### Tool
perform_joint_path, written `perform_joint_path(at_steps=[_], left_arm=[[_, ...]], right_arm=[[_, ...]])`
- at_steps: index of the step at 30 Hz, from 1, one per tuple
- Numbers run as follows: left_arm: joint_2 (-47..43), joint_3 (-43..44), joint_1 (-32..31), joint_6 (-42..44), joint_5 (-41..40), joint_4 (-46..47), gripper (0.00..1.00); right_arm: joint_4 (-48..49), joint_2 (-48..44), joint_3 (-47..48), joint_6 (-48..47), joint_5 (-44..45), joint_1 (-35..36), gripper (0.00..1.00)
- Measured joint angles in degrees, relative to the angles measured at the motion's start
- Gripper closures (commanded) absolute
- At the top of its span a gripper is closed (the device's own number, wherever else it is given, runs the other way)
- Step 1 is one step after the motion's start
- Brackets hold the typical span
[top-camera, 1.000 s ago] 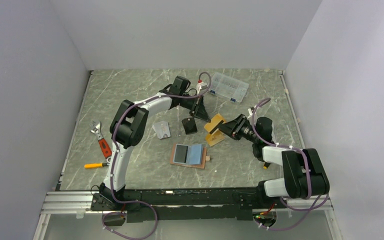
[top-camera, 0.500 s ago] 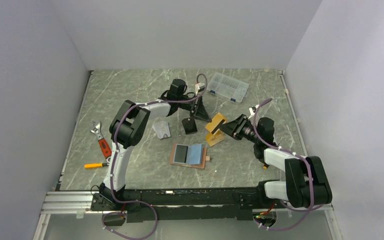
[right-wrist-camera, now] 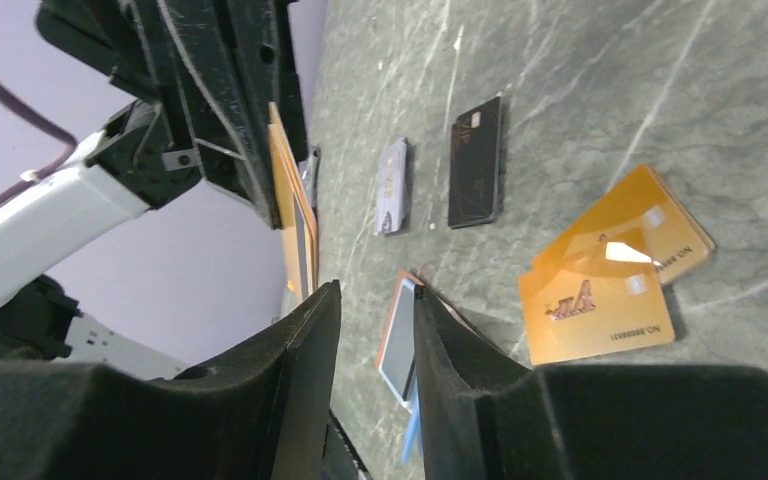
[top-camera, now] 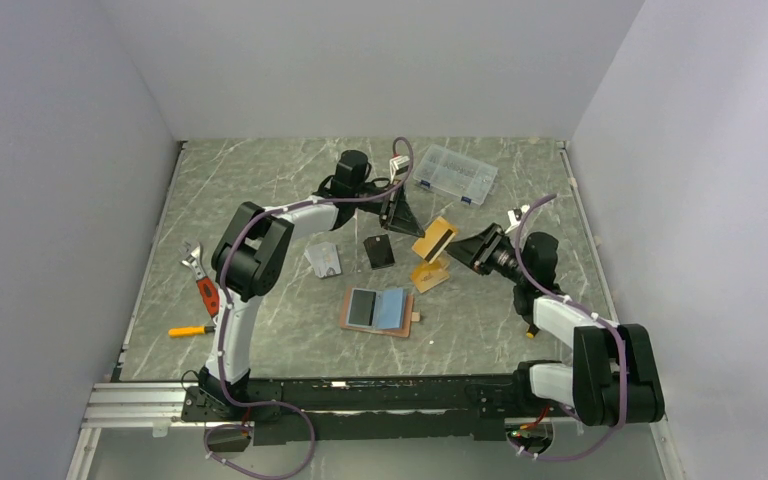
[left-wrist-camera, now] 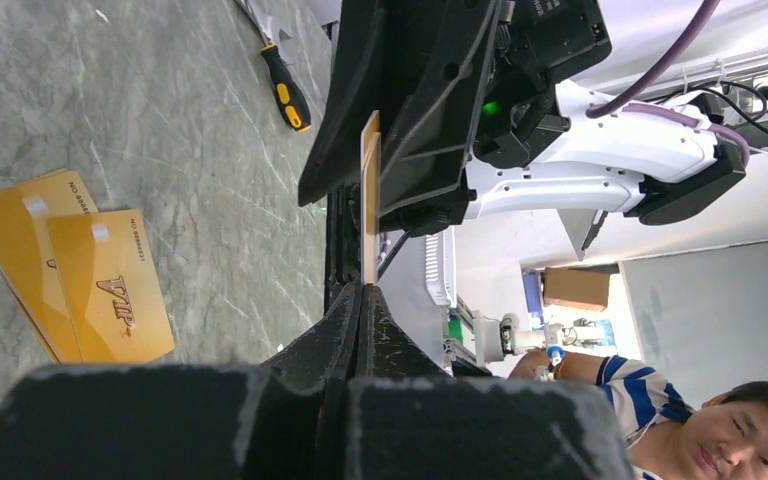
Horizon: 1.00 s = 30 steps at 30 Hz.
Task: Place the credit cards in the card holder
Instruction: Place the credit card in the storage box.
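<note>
- Left pincer (left-wrist-camera: 361, 295) is clamped shut on one edge of an orange-gold card (left-wrist-camera: 369, 200). The card is up off the desk (top-camera: 260, 200), edge-on toward the right arm.
- Right pincer (right-wrist-camera: 376, 296) is parted with nothing between its pads, tips right at the card's free end. Looks like a hand-off being lined up.
- Card holder (top-camera: 378, 309) lies open and flat mid-desk, nearer the arm bases than the held card. Can't tell if any pocket is filled.
- Two overlapped cards (right-wrist-camera: 600, 300) lie on the desk near the hand-off point. Silver-grey card (top-camera: 324, 260) lies further left.
- Risk: in the right wrist view the card sits to one side of the gap, not centred. Closing from here could shove or bend it instead of pinching it.
- Risk: if left releases before right has bite, the card drops onto the overlapped pair.
- Risk: the holder is loose, so an angled insert would likely slide it rather than seat the card.
</note>
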Motion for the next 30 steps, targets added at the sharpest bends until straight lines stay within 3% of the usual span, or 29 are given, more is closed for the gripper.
perform_joint_path(at_steps=[17, 30], left_arm=[[-0.2, -0.2, 0.0, 2.4, 0.6, -3.1, 1.0], [-0.2, -0.2, -1.8, 3.7, 3.5, -4.7, 1.0]], right_arm=[[7.9, -3.7, 0.4, 5.0, -4.2, -5.1, 0.62], [17.6, 9.5, 6.1, 7.8, -9.1, -5.1, 0.56]])
